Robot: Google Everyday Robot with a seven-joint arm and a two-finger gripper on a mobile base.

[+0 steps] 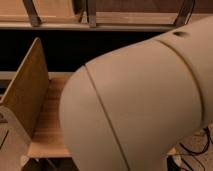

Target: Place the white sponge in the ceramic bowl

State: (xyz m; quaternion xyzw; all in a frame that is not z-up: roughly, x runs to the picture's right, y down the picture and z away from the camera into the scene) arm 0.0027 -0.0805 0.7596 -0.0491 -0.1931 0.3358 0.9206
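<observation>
Running along the lower left, pale wooden tabletop (50, 130), wood-grain panel (27, 95) upright at its left edge; behind, dark gap under a wooden shelf (125, 20). Filling most of the view, bent arm shell (145, 100): smooth, beige, rounded, two thin seams curving across. Gripper out of sight, state impossible to tell; sponge and bowl hidden.

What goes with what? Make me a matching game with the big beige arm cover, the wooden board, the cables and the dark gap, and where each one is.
Things:
1. beige arm cover
2. wooden board
3. cables
4. dark gap

Places:
A. bottom right corner
B. standing upright at the left
C. filling the middle and right
D. across the back

Pairs: 1-C, 2-B, 3-A, 4-D.

The gripper, white sponge and ceramic bowl are not in view.
</observation>
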